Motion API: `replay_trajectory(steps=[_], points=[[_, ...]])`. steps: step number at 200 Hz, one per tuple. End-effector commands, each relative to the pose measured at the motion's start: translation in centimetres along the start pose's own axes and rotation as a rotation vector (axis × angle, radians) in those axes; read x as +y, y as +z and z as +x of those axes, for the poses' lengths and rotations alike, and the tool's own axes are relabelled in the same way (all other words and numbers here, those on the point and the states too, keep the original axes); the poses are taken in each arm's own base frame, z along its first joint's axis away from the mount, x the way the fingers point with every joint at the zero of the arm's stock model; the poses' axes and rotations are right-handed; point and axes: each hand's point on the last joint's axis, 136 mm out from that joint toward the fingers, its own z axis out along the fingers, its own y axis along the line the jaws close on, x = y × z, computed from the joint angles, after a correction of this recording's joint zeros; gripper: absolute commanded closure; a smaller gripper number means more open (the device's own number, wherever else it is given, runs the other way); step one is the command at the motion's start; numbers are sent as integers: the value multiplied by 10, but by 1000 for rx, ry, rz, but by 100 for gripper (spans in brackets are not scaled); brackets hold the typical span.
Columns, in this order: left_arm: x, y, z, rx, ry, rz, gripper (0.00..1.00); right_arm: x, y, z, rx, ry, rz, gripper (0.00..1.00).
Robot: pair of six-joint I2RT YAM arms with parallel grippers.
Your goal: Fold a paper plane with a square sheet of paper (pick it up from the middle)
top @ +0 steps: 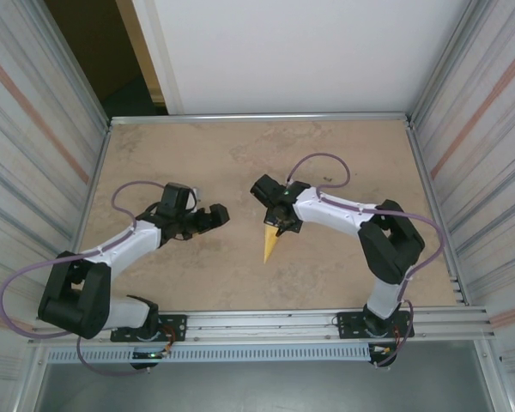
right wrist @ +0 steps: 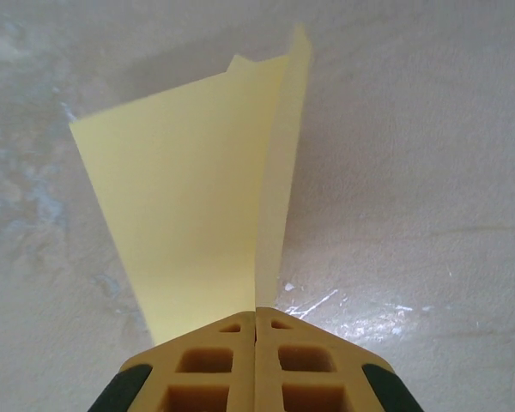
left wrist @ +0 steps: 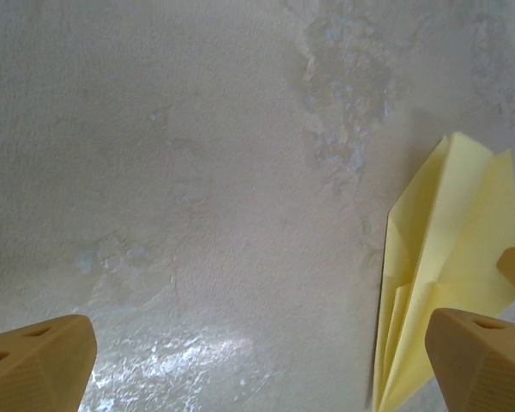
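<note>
**Item 1: paper plane** (top: 272, 244). Pale yellow, folded to a narrow dart with a centre crease. From above, its sharp tip points toward the near rail (top: 326, 321). The opposite end is covered by the right jaws. Whether the tip touches the surface (top: 197, 154) cannot be told.

**Item 2: right jaws.** Carried on the right arm (top: 343, 210), directly over the plane's broader end. Pressed together and clamped on the paper plane. In the right wrist view the yellow fingers (right wrist: 202, 360) meet flush, and the folded sheet rises out of the seam between them, one flat panel to the left.

**Item 3: left jaws.** Carried on the left arm (top: 129, 245), near the plane on its left side, apart from it. Standing wide apart with nothing between them. In the left wrist view the two fingertips (left wrist: 34, 365) sit at the opposite lower corners, the plane beside the right-hand one.

**Item 4: surface.** Mottled beige, worn in patches, with a glossy patch just beside the plane.
</note>
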Motion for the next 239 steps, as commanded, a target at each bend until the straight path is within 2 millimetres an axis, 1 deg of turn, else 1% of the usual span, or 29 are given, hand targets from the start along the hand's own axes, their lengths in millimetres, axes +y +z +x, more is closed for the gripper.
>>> replay_trajectory(steps=[1,15,26,47,57,71,83,91,103,145,168,189,214,239], points=[[-4,-3,-7,-19,-64,76,1,14,-17,-17,-31,-60,-120,100],[-2,-5,-10,-27,-105,108,1,30,-26,-20,-16,-103,-218,100],[1,-7,-13,-35,-135,126,2,47,-34,-21,-7,-151,-323,100],[11,-12,-17,-58,-195,132,2,79,-54,-23,8,-226,-530,100],[15,-14,-18,-67,-214,135,2,91,-62,-22,14,-257,-610,100],[17,-18,-19,-80,-223,135,3,101,-73,-20,21,-291,-704,100],[16,-20,-20,-89,-223,136,3,106,-76,-18,30,-298,-758,100],[16,-21,-20,-94,-226,137,3,107,-74,-15,48,-299,-784,100],[16,-22,-20,-103,-231,140,3,105,-68,-12,70,-288,-809,100],[15,-17,-16,-96,-242,163,5,92,-27,4,177,-226,-863,100],[11,-12,-10,-74,-231,169,6,81,-8,7,194,-215,-842,100],[3,-7,-4,-48,-206,173,6,68,8,9,212,-201,-813,100],[-8,0,4,-15,-174,175,7,51,21,8,223,-180,-786,100],[-17,8,12,21,-144,169,9,38,28,6,222,-170,-759,98]])
